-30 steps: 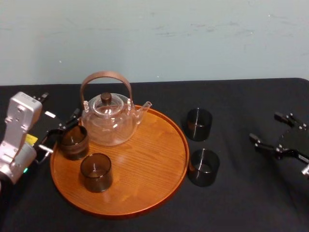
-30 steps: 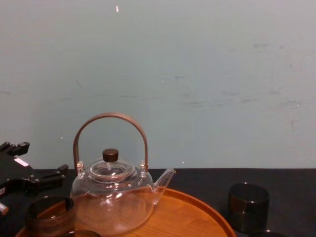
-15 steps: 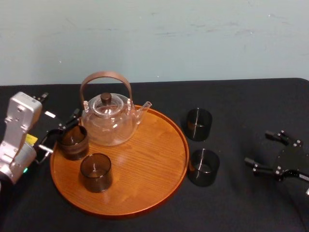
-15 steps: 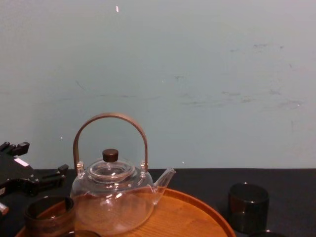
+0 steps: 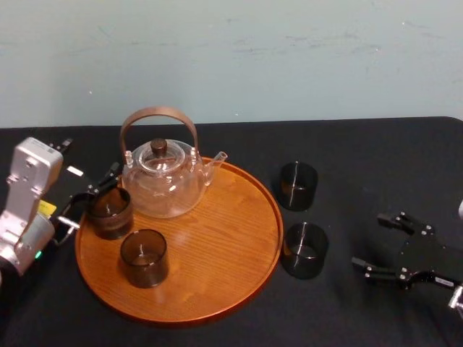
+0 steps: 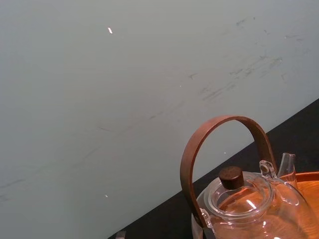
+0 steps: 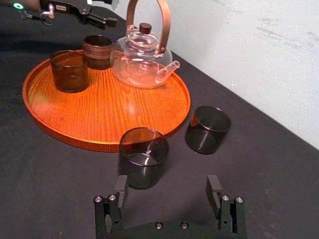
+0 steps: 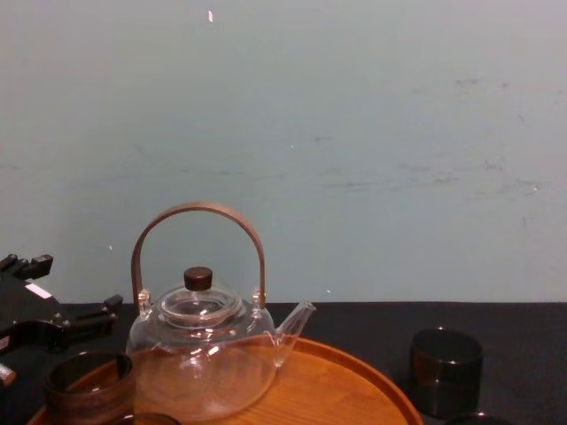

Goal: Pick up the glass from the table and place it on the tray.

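Black-clothed table point(image 5: 362, 152) holds two dark glass tumblers point(image 5: 304, 249); two more sit on our round orange-brown wooden tray point(image 5: 217, 238). We judge half left: right gripper point(image 5: 367, 240), jaws apart, faces the nearer; left gripper point(image 5: 88, 195) idles spread beside the tray.

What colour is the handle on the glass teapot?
Reddish-brown, a wood-like tone: the handle arches over the clear teapot. The left wrist view shows it best.

lighting: even, diffuse, moderately bright. black cloth table point(image 5: 369, 155) swallows light; shadows on it barely readable. round orange-brown wooden tray point(image 5: 217, 256) carries a pale sheen patch on its bare middle. clear glass teapot point(image 5: 165, 189) shows small white glints on lid and shoulder. pale blue-green wall point(image 8: 372, 133) evenly lit, one bright speck high up.
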`<action>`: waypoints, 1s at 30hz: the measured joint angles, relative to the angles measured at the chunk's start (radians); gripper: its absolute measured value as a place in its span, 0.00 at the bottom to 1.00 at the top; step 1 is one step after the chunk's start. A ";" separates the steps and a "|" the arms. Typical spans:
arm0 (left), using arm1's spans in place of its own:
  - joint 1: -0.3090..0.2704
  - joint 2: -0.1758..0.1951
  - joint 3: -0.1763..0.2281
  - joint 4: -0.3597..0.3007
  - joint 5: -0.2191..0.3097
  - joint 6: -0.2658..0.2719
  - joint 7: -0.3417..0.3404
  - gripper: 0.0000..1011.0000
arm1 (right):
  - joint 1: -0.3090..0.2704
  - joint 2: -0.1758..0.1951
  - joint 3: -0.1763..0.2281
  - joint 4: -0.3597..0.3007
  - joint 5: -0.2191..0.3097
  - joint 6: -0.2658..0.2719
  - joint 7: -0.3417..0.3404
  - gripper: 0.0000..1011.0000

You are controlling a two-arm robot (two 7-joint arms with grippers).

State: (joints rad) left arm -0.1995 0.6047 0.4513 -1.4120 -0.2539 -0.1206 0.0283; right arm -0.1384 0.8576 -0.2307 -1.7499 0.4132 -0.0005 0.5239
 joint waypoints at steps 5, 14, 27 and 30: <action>0.000 0.000 0.000 0.000 0.000 0.000 0.000 0.99 | 0.008 -0.021 -0.003 0.001 0.009 0.023 0.023 0.99; 0.000 0.000 0.000 0.000 0.000 0.000 0.000 0.99 | 0.029 -0.050 -0.016 0.011 0.046 0.071 0.044 0.99; 0.000 0.000 0.000 0.000 0.000 0.000 0.000 0.99 | 0.077 -0.063 -0.057 0.040 0.081 0.132 0.056 0.99; 0.000 0.000 0.000 0.000 0.000 0.000 0.000 0.99 | 0.089 -0.064 -0.066 0.047 0.086 0.146 0.057 0.99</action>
State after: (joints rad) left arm -0.1996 0.6047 0.4514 -1.4120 -0.2539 -0.1205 0.0283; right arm -0.0492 0.7934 -0.2965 -1.7033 0.4995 0.1460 0.5805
